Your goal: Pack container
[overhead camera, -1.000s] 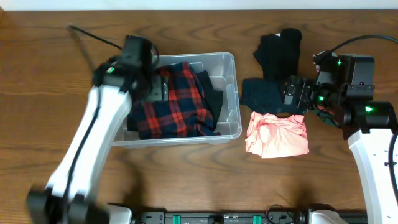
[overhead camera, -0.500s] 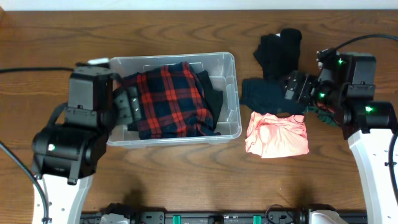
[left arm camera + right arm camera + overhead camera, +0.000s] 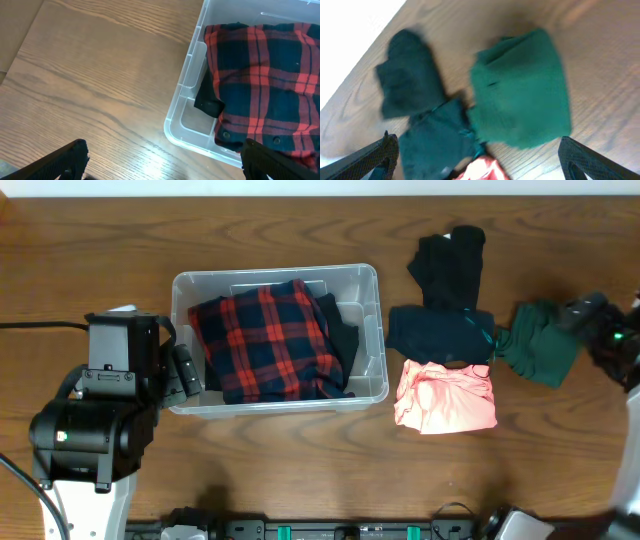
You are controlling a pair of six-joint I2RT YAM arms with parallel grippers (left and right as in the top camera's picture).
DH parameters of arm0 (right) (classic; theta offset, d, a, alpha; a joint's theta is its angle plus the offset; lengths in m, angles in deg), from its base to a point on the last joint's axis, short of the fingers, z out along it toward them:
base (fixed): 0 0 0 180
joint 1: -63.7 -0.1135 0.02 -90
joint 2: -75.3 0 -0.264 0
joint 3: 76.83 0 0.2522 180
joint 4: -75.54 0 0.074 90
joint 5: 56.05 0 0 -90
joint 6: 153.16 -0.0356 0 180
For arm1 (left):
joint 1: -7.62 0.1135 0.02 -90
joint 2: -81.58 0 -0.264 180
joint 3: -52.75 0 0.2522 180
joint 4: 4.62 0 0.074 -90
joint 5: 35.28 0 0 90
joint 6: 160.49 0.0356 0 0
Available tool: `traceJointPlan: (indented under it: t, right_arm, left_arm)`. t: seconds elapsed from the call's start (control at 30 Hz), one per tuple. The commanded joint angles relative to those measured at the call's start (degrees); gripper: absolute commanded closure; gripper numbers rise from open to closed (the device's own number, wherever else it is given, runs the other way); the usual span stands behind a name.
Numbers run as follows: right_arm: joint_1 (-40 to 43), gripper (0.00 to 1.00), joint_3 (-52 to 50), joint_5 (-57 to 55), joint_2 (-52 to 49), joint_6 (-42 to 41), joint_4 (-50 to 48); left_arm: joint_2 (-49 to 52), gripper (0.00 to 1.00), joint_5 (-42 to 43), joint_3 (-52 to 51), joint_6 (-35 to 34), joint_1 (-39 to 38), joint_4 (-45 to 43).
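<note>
Our arms have drawn back: the left gripper (image 3: 165,161) gapes empty beside the container (image 3: 377,330), the right gripper (image 3: 477,156) gapes empty near the green garment (image 3: 540,342). The container, left of centre on the table (image 3: 300,470), holds a plaid shirt (image 3: 265,340) over a black garment (image 3: 346,345).

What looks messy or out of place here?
Nothing is spilled or broken. The black garment, navy garment, pink garment and green garment lie on the table beside the container, not inside with the plaid shirt.

- Lettering, brands, numbers, signs: none legible in any view.
- Container (image 3: 378,320), centre left of the overhead view: no readable marking on walls or rim.
</note>
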Motion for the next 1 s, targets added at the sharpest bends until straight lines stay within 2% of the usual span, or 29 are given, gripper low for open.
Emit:
traceJointPlan:
  t: [0.0, 0.27, 0.37, 0.53, 0.73, 0.8, 0.9, 0.93, 0.97]
  right_arm:
    - [4.04, 0.01, 0.81, 5.51, -6.86, 0.22, -1.79]
    - [8.02, 0.01, 0.81, 8.37, -21.94, 4.83, -6.01]
    - [8.02, 0.01, 0.81, 11.89, -25.09, 6.32, -7.04]
    - [8.04, 0.01, 0.81, 10.95, -28.61, 6.67, -7.78]
    - [8.41, 0.01, 0.81, 9.70, -34.91, 10.01, -8.33]
    - [8.46, 0.02, 0.81, 12.83, -36.96, 12.48, -8.98]
    - [8.46, 0.12, 0.81, 18.56, -39.47, 16.15, -9.35]
    - [8.46, 0.19, 0.81, 18.93, -39.91, 16.46, -9.31]
    - [8.46, 0.33, 0.81, 19.08, -40.26, 16.46, -9.31]
  left_arm:
    - [-0.04, 0.02, -0.90, 0.13, -0.48, 0.31, 0.11]
    - [-0.04, 0.02, -0.92, 0.13, -0.48, 0.31, 0.20]
    - [-0.04, 0.02, -0.92, 0.13, -0.48, 0.31, 0.20]
    - [-0.04, 0.02, -0.92, 0.13, -0.48, 0.31, 0.20]
    - [-0.04, 0.02, -0.92, 0.13, -0.48, 0.31, 0.20]
    - [-0.04, 0.02, -0.92, 0.13, -0.48, 0.31, 0.20]
    - [-0.04, 0.02, -0.92, 0.13, -0.48, 0.31, 0.20]
    - [-0.04, 0.02, -0.92, 0.13, -0.48, 0.31, 0.20]
    - [-0.04, 0.02, -0.92, 0.13, -0.48, 0.31, 0.20]
